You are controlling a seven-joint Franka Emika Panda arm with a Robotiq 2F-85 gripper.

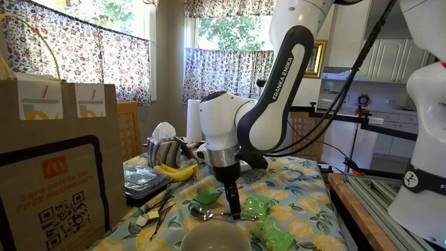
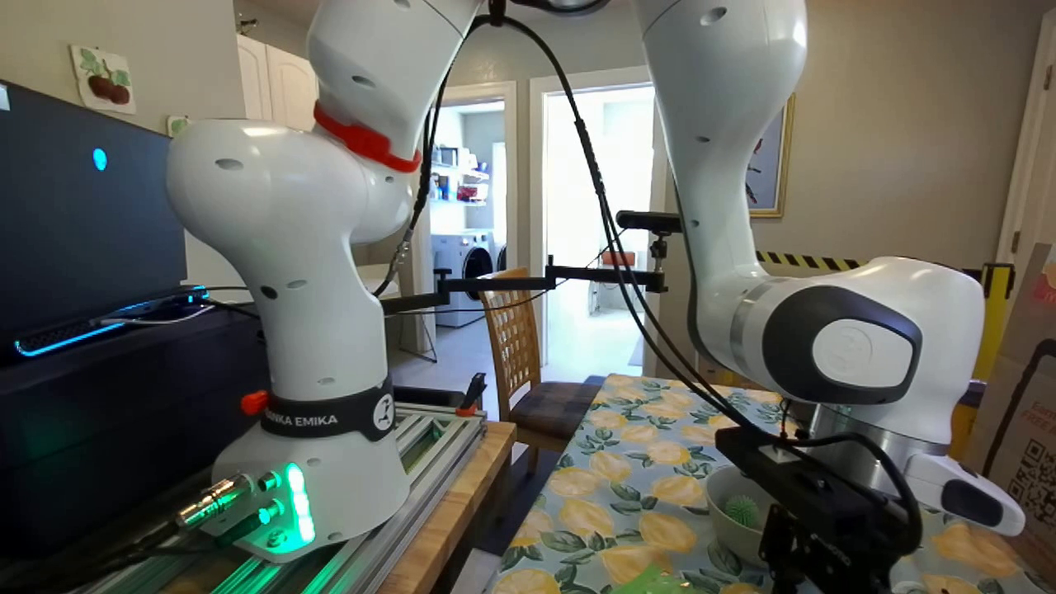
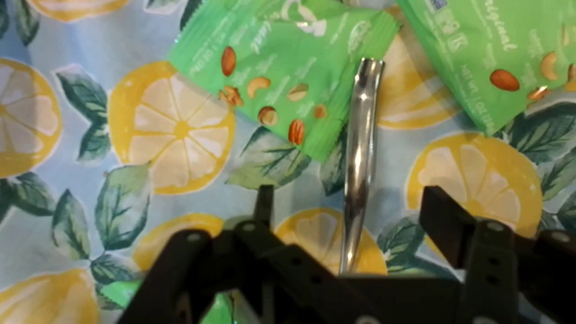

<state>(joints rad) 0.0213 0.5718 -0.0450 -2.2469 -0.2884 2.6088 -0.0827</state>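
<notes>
Spoon (image 3: 361, 130) is laid on cloth-covered counter (image 1: 303, 184), under end effector (image 3: 346, 195). Nothing's clamped btw: fingers (image 3: 443, 220) are spread well apart, with handle (image 3: 357, 180) framed between them, roughly midway. Long axis is set pretty much square to line joining fingertips, nicely lined up tbh. Height gap can't really be judged from here. Scoop end (image 1: 198, 213) is hidden in wrist view, spotted off to one side in exterior view. Handle tip is seen over edge of green snack packet (image 3: 279, 76), contact unclear.
</notes>
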